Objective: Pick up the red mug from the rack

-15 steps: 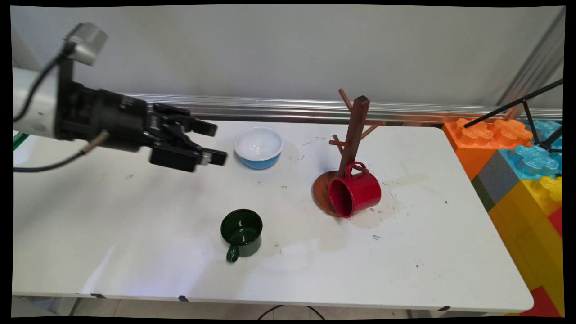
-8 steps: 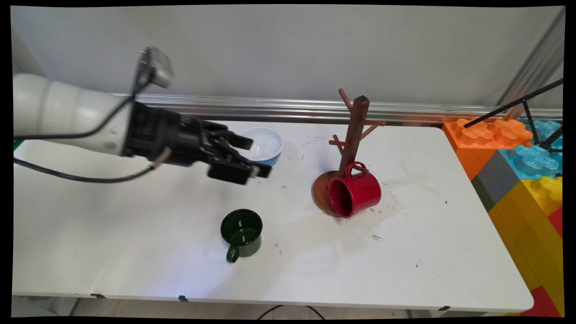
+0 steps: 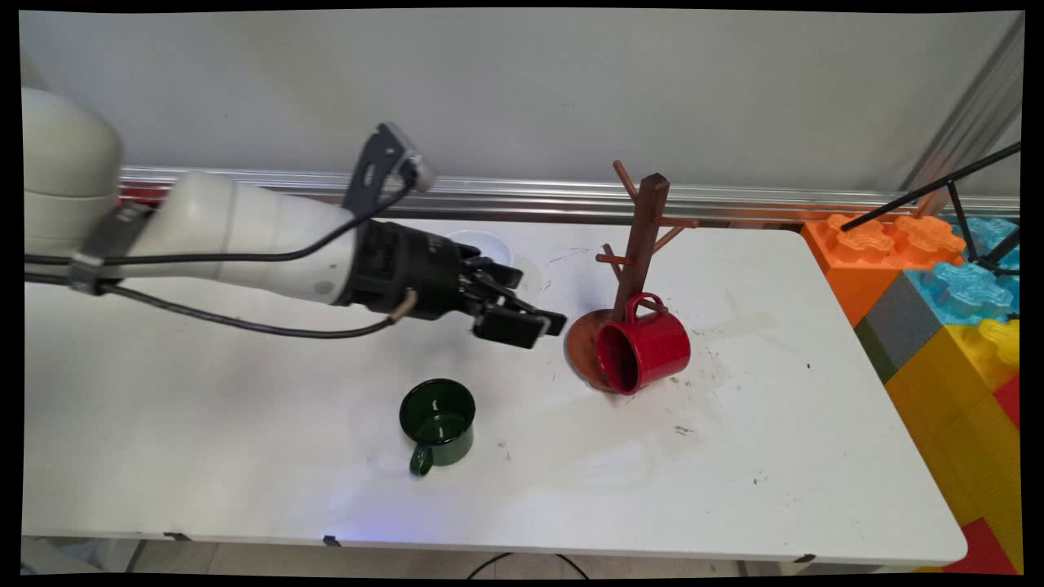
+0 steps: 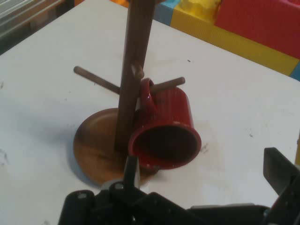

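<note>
The main view looks down from above the near side of the desk (image 3: 245,456) and faces across it toward the wall behind, taking in the whole desk top from well back, with the arm entering from the left of the frame. The hand view rides on the hand and looks along the end effector (image 4: 206,206), whose black linkage rises from the bottom edge, and it sits close to the scene. Both views share the wooden mug tree (image 3: 640,244) (image 4: 133,70) and the red mug (image 3: 648,346) (image 4: 168,126) hanging on it, at centre right of the main frame and in the middle of the hand frame.
</note>
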Action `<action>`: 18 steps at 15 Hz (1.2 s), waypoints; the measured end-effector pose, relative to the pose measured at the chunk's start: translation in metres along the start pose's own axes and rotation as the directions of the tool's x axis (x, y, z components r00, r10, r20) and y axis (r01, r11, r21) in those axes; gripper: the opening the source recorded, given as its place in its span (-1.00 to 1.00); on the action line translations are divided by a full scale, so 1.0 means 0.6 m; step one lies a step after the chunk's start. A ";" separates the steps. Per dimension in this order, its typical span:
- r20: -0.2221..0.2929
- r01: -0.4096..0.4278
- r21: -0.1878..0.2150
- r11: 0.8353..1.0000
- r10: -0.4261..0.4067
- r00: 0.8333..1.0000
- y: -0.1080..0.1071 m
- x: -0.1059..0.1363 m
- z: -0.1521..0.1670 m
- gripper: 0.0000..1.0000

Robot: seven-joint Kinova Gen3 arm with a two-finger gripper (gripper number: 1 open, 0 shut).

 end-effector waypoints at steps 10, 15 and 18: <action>-0.081 0.052 0.001 0.999 -0.052 0.995 0.007 0.005 0.090 1.00; -0.104 0.042 -0.039 0.998 -0.046 0.994 0.031 -0.018 0.129 1.00; -0.110 0.029 -0.054 0.998 -0.035 0.993 0.042 -0.030 0.140 1.00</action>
